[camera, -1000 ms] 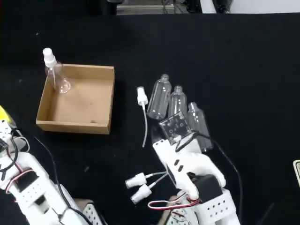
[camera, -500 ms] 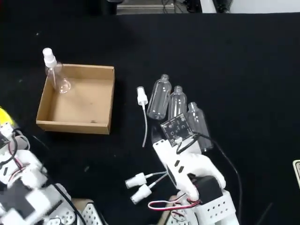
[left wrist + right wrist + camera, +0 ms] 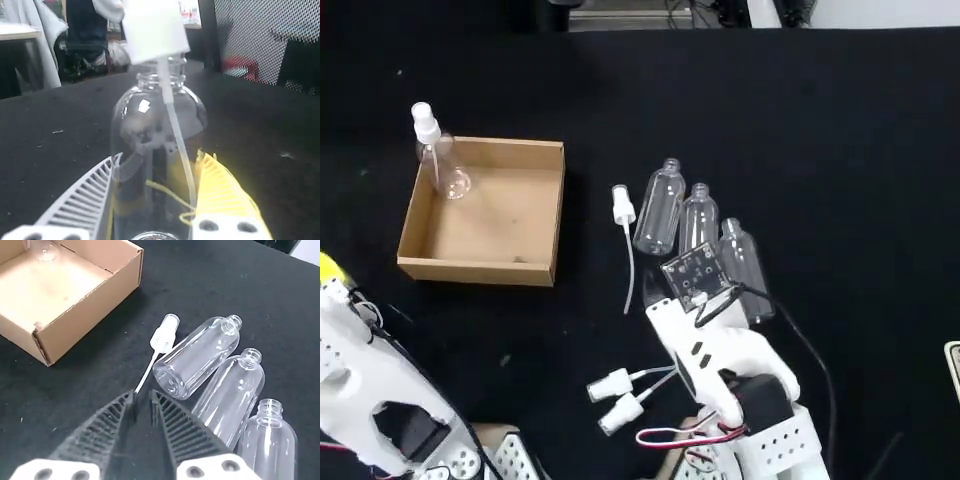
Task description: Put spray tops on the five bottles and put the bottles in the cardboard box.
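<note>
My left gripper [image 3: 157, 165] is shut on a clear bottle [image 3: 157, 125], white finger on one side and yellow on the other. A white spray top [image 3: 152, 25] rests in its neck with the tube hanging inside. That gripper sits at the table's left edge [image 3: 328, 275]. Three uncapped bottles [image 3: 660, 205] [image 3: 698, 215] [image 3: 745, 265] lie mid-table. A loose spray top [image 3: 623, 208] lies beside them. My right gripper [image 3: 142, 397] hovers narrowly open at the end of its tube, just short of the spray top [image 3: 165, 335] and bottles [image 3: 200, 357].
The cardboard box [image 3: 480, 270] stands at the left, holding one upright capped bottle [image 3: 440, 160] in its far corner. Two more spray tops [image 3: 610, 385] [image 3: 622, 412] lie near the right arm's base. Black cloth covers the table.
The left arm has swung and shifted at the lower left edge, still holding its bottle. The right arm, bottles and box have stayed put.
</note>
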### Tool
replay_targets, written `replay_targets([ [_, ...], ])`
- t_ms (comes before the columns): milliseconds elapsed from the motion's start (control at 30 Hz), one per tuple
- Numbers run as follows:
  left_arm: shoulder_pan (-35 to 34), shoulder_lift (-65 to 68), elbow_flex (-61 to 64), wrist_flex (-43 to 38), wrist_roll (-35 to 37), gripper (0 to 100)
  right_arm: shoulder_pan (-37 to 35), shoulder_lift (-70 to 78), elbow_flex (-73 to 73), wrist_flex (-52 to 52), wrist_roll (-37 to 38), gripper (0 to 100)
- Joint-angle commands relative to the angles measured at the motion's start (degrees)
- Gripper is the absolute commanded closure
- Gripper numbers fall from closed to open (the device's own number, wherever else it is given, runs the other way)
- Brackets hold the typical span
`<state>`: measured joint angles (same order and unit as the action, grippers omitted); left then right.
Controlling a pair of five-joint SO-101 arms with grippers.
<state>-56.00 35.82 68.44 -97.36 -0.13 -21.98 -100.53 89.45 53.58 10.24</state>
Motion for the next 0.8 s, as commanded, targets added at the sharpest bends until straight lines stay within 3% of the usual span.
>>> replay_targets([
  [0, -2.1, 2.0, -3.8, -1.9, -0.4, 97, -0.7, -1.1, -0.4, 0.0, -0.4, 97.3],
  [333, -2.6, 2.6, -3.6, -1.8, -0.6, 97, -0.7, -1.1, -0.6, 0.0, -0.4, 97.3],
  [467, -2.4, 2.6, -3.6, -1.8, -5.2, 96, -0.7, -1.1, -0.6, 0.0, -0.4, 97.3],
  [700, -2.9, 2.6, -3.6, -1.8, -5.5, 73, -0.7, -1.1, -0.7, 0.2, -0.4, 97.3],
  [767, -2.9, 2.6, -3.6, -1.8, -5.5, 71, -0.7, -1.1, -0.7, 0.2, -0.4, 97.3],
])
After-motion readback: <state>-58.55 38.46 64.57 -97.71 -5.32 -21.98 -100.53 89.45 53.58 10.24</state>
